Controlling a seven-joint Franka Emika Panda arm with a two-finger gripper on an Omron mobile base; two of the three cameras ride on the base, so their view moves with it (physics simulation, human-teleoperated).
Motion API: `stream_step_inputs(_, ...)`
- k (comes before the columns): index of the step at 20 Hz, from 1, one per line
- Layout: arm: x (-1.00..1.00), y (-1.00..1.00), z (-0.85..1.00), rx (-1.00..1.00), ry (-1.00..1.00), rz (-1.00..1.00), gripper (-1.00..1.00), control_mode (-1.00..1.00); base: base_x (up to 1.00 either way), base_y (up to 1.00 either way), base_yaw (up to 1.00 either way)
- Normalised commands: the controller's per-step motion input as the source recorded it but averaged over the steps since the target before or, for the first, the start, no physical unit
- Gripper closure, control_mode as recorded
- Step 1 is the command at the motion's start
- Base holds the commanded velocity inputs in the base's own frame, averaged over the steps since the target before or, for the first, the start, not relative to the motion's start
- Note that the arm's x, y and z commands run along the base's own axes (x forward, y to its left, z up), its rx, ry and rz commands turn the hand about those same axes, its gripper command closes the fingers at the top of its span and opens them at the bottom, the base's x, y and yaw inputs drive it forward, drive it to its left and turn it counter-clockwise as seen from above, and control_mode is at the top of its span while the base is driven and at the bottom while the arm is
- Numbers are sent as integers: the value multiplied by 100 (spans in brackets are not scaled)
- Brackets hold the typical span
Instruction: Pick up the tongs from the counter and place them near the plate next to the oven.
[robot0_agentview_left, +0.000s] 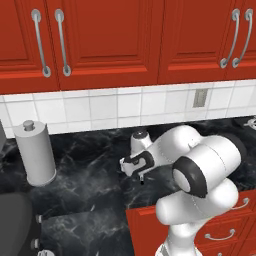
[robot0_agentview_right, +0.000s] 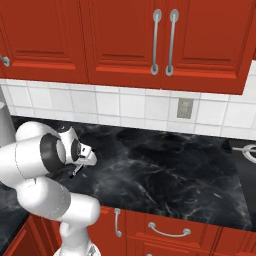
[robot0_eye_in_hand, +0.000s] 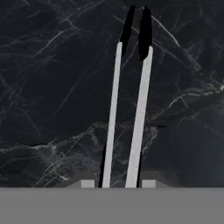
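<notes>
1. Two thin arms of the tongs (robot0_eye_in_hand: 127, 118) run straight out from between the fingertips, black tips farthest away, above the counter (robot0_eye_in_hand: 52, 87).
2. Gripper (robot0_agentview_left: 141, 176) is clamped on the tongs.
3. Arm is bent, hand angled down over the marble.

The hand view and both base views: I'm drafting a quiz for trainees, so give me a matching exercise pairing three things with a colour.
Things:
1. slender metal tongs, held between the gripper fingertips
2. cylindrical paper towel roll standing on the glossy marble counter
3. upper wall cabinets with curved metal handles

Colours:
a. red
b. pale grey with black tips
c. plain light grey

Pairs: 1-b, 2-c, 3-a
</notes>
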Motion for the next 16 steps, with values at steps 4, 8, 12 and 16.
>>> stream_step_inputs(4,-47,-68,31,8,-5,-15,100,-100,0,0,0)
stream_step_inputs(8,-52,-51,74,3,0,-27,100,-100,0,0,0)
stream_step_inputs(12,-49,-10,100,0,0,-33,100,-100,0,0,0)
stream_step_inputs(16,-52,-28,86,0,0,-35,100,-100,0,0,0)
